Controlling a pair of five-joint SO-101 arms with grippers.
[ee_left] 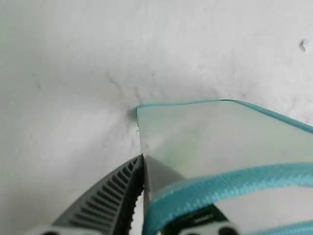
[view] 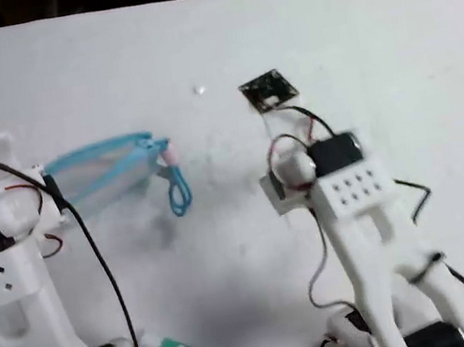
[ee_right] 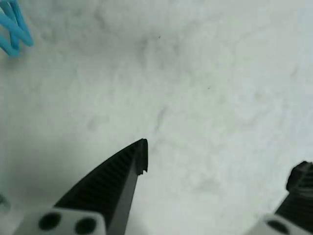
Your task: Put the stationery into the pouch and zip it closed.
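The left end effector is clamped on one corner of the pouch. Its ribbed finger presses against the clear wall right at the corner, and the other finger sits under the teal zipper band. From that grip the transparent, teal-edged pouch extends away from the left end effector over the white worktop. A teal cord loop hangs at the end farthest from the grip. The right end effector has its fingers spread wide apart with nothing between them, and it is above bare worktop. It is well apart from the pouch, and the cord loop lies off to one side beyond its ribbed finger.
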